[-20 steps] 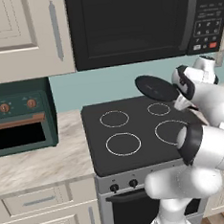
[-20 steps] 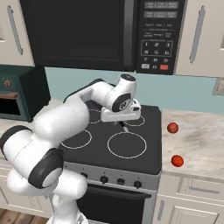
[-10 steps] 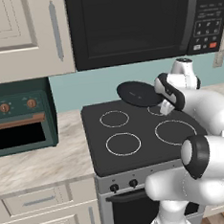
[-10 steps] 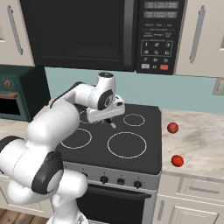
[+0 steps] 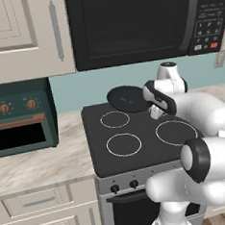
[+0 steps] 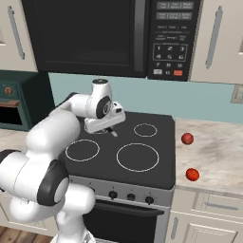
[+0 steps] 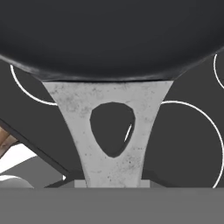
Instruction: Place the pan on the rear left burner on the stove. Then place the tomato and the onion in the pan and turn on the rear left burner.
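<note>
While the end effector point(image 5: 153, 112) pinches the silver handle of the pan point(image 5: 127, 98), the pan hangs tilted above the stove point(image 5: 137, 155), over the rear left burner point(image 5: 114, 119) at its 1 o'clock edge. The arm arches forward from the base, elbow high, wrist bent toward 9 o'clock. On the counter point(image 6: 223, 156) right of the stove lie a tomato point(image 6: 192, 174) and an onion point(image 6: 187, 138), well apart from the pan
</note>
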Controlling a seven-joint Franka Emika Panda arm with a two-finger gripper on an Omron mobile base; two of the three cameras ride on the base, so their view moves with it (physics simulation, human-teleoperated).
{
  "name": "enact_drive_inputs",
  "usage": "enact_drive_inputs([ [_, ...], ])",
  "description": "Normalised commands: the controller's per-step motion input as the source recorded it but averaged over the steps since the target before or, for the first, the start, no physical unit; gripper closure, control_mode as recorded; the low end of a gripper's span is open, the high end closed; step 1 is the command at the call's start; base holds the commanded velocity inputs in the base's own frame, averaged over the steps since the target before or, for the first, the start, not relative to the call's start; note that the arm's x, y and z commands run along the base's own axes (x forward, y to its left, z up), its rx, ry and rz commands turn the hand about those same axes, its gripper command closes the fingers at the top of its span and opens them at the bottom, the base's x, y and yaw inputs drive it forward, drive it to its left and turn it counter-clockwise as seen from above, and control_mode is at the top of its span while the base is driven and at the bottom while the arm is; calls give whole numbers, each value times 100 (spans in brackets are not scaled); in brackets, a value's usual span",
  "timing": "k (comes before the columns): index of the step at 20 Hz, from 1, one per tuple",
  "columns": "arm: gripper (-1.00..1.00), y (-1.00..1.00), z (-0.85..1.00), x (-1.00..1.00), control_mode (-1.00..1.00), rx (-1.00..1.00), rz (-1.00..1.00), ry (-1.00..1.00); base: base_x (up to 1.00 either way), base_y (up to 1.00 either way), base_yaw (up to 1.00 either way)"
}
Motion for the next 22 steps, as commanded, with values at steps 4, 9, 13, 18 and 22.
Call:
enact_drive_inputs([
  [4,100,15,-20,22,-100,0,1,0,0,0,0],
  [9,100,10,-19,27,-100,0,1,0,0,0,0],
  [13,100,7,-17,28,-100,0,0,1,0,0,0],
  [18,100,7,-22,28,-100,0,0,2,0,0,0],
  [22,100,5,-20,29,-100,0,0,2,0,0,0],
])
